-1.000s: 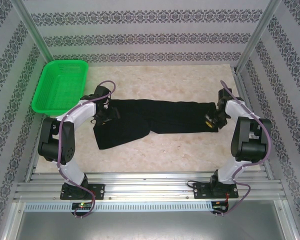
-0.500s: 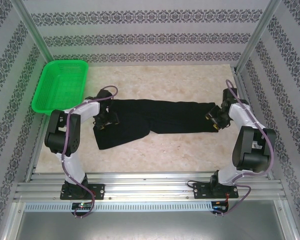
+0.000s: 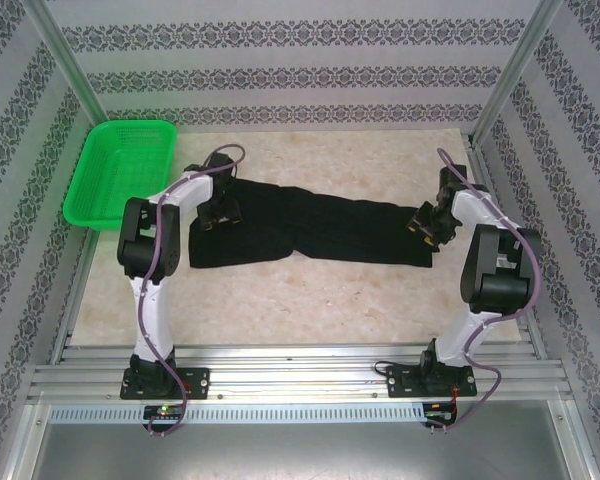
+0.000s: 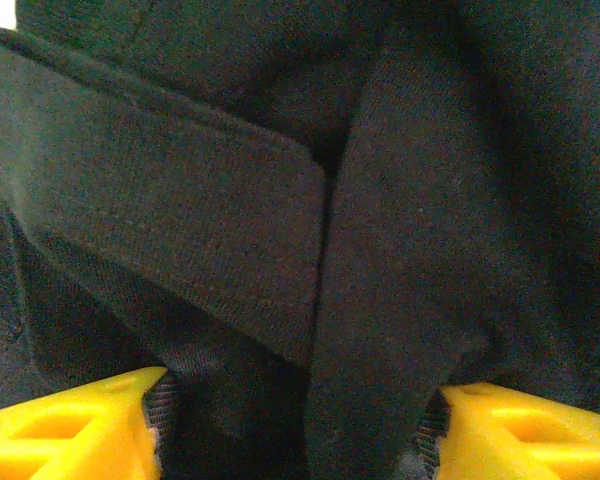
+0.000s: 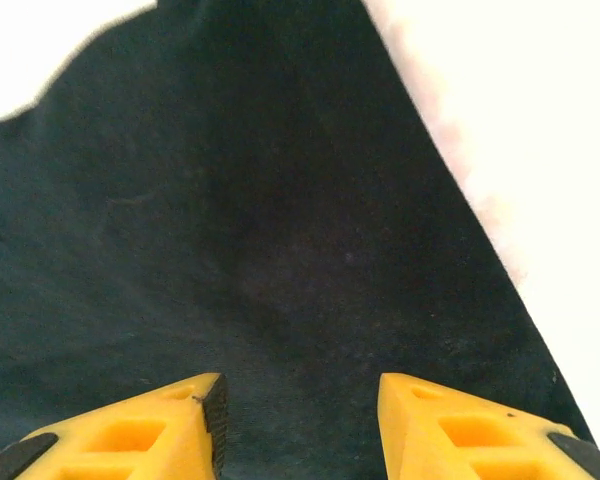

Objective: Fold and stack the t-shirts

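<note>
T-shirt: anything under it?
Marbled table shows around the t-shirt; whatever lies beneath is covered by fabric. Left fingers straddle a folded bunch, hiding lower layers.

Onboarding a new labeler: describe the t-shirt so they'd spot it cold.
Start at the marbled table between the patterned walls. Across its middle, running from the left gripper to the right gripper, lies the t-shirt, a long crumpled band of cloth. It is black and soft, unlike its one neighbour, the bright green mesh basket at the far-left corner.
</note>
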